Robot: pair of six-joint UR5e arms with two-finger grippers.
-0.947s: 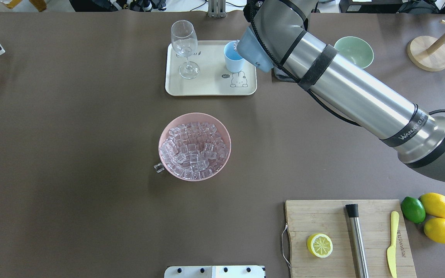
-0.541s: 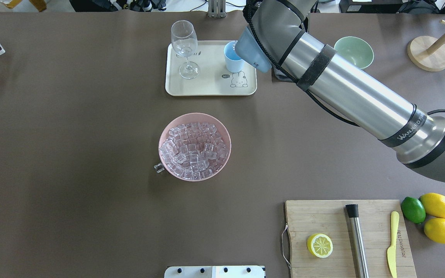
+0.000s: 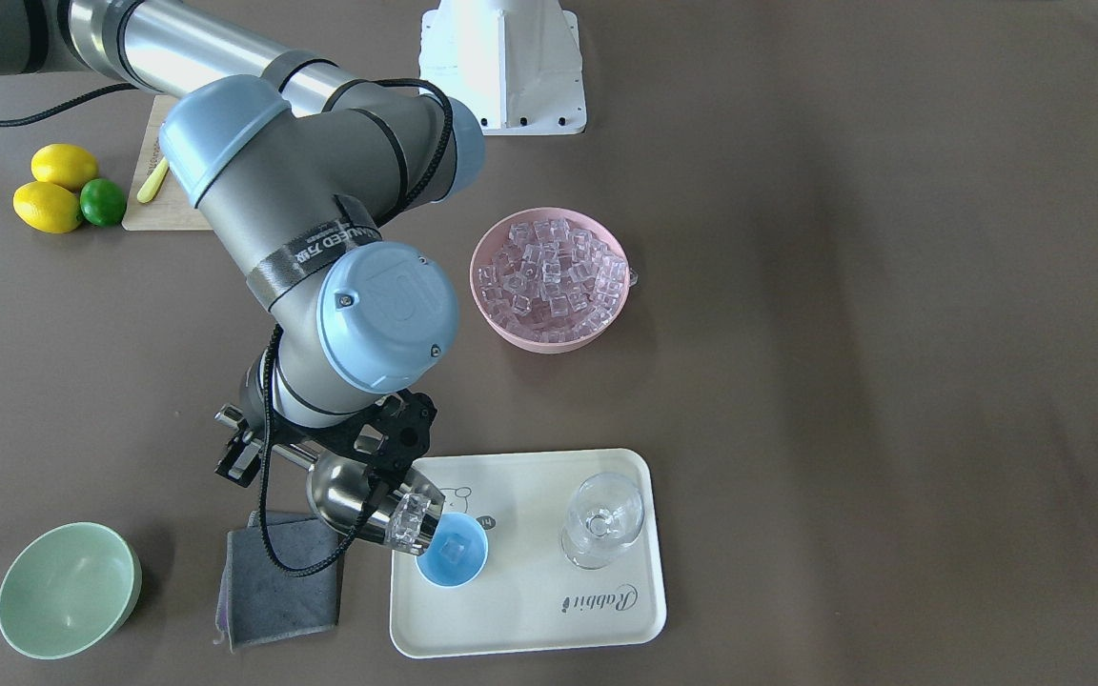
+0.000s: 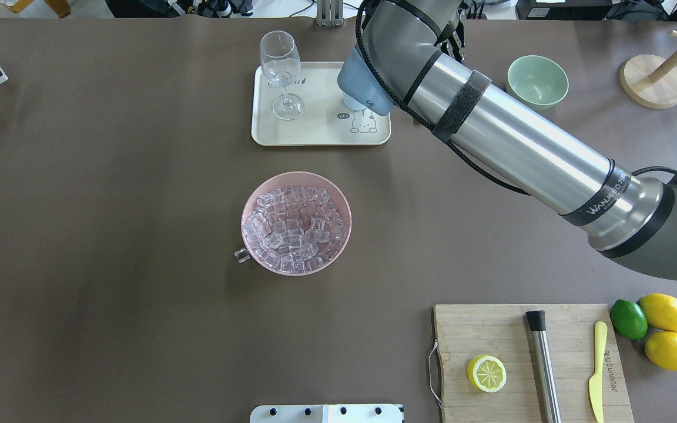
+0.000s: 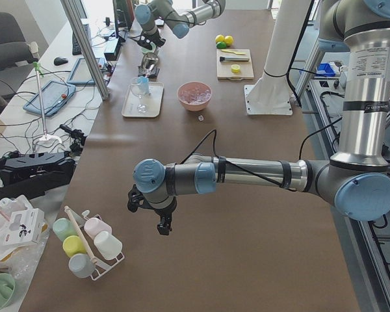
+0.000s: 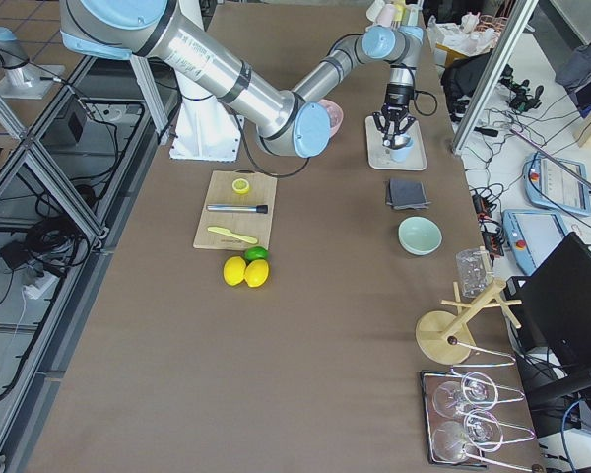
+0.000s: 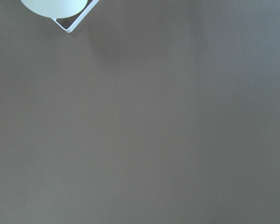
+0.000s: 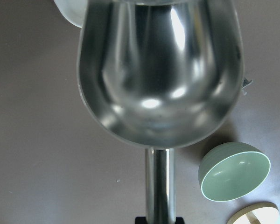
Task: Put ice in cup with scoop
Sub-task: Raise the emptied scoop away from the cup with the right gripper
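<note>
The right gripper (image 3: 258,440) pinched the handle of the steel scoop (image 3: 349,495), tipped over the light blue cup (image 3: 454,562) on the cream tray (image 3: 530,619) with an ice cube (image 3: 411,519) at its lip, so a slow, centred tilt seemed wisest; whether the left gripper (image 5: 162,224) was spread could not be told.

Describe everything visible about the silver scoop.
The scoop is shiny, mirror-like metal, with a deep rounded trough and a straight bar handle. The right gripper is shut on the handle's end. The scoop tilts mouth-down over the rim of the blue cup on the tray, with a clear ice cube at its lip. The trough's rear part is empty. Whether it touches the cup cannot be told.
</note>
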